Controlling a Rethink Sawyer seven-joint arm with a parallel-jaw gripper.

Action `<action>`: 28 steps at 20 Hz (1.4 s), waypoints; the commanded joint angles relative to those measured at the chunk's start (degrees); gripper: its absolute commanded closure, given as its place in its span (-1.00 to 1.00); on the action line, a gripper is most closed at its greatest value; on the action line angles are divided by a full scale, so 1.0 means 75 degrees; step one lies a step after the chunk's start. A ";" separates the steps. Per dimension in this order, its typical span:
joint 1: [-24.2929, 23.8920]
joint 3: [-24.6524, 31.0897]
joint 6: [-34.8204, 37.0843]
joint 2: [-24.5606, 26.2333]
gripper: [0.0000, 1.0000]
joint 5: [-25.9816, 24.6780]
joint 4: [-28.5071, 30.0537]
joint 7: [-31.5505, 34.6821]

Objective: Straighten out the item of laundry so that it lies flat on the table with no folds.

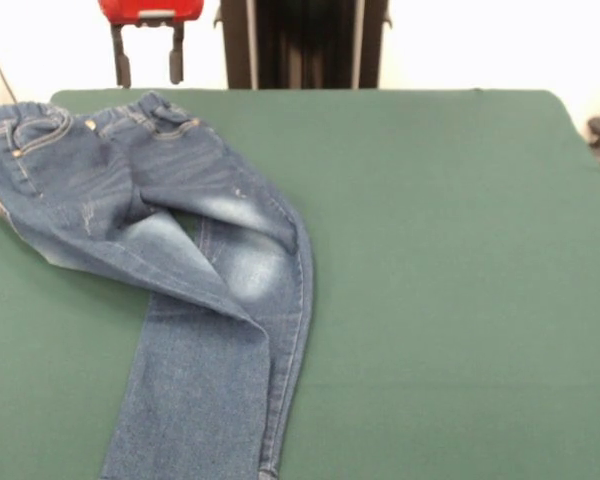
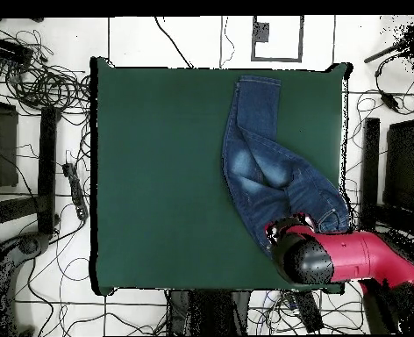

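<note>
Overhead view — faded denim jeans [image 2: 272,167] crumpled, legs overlapping.

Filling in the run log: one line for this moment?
gripper: open, above waistband | jeans: legs crossed, not flat | table: jeans at its edge

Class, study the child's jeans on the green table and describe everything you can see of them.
The jeans are blue denim with faded whitish thighs and tan stitching at a gathered waistband. They lie crumpled on the table near one side, waist toward the robot's edge, one leg crossed over the other, cuffs reaching the opposite edge. The gripper hangs above the waistband.
</note>
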 commanded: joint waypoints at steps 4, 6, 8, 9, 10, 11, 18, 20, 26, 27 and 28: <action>0.0570 -0.0144 -0.0216 0.0750 -1.00 -0.0623 0.0635 0.0089; 0.0671 -0.0264 -0.0249 0.0881 -1.00 -0.0781 0.0584 0.0170; 0.0698 -0.0336 -0.0281 0.1017 -1.00 -0.0913 0.0572 0.0184; 0.0681 -0.0368 -0.0284 0.1075 -1.00 -0.0927 0.0589 0.0210; 0.0697 -0.0434 -0.0325 0.1134 -1.00 -0.0963 0.0599 0.0295; 0.0713 -0.0500 -0.0366 0.1194 -1.00 -0.0999 0.0610 0.0380; 0.0820 -0.0790 -0.0412 0.1587 -1.00 -0.1012 0.0589 0.0568; 0.0856 -0.0900 -0.0472 0.1673 -1.00 -0.1084 0.0569 0.0634; 0.0997 -0.1334 -0.0922 0.1933 -1.00 -0.1508 0.0493 0.0901; 0.1090 -0.1436 -0.1053 0.1989 -1.00 -0.1608 0.0423 0.0992; 0.1183 -0.1537 -0.1183 0.2045 -1.00 -0.1709 0.0353 0.1084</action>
